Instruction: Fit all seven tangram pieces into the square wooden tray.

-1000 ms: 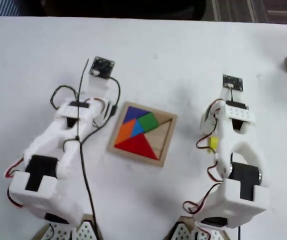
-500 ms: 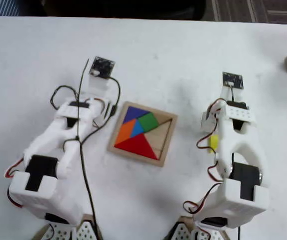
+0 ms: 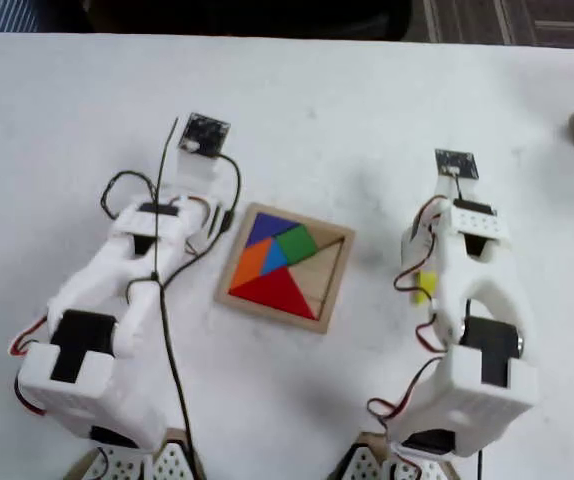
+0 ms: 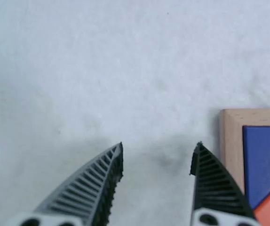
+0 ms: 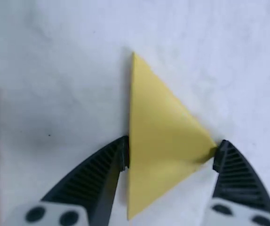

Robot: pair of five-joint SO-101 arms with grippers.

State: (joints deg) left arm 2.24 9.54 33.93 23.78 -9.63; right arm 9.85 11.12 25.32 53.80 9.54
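Surface: White table top (image 3: 367, 100) is seen under both arms, with the square wooden tray (image 3: 319, 272) lying between them, turned a little askew.
Tray content: Five coloured pieces are counted inside: a blue piece (image 3: 264, 228), a green piece (image 3: 295, 243), an orange piece (image 3: 249, 262), a small light-blue piece (image 3: 275, 256) and a large red triangle (image 3: 279, 290). Bare wood is left on the side of the tray toward the right arm.
Yellow triangle: The yellow triangle (image 5: 163, 141) is found outside the tray, under the right arm, near the tray but apart from it.
Right gripper: The right gripper (image 5: 170, 151) is closed on the yellow triangle, one fingertip pressed to its long edge and the other to a corner. Whether the piece is lifted off the table cannot be told.
Left gripper: The left gripper (image 4: 159, 146) is held with its fingers apart and nothing between them, over bare table just beside a corner of the tray.
Step in hand: It is judged that the yellow triangle is being taken up for placing, so the task is well advanced but not finished.
Next move: The triangle is to be carried over to the bare part of the tray, turned until its edges agree with the free space, and lowered flat. A grip at an edge and a corner is judged weak, so the piece could twist.
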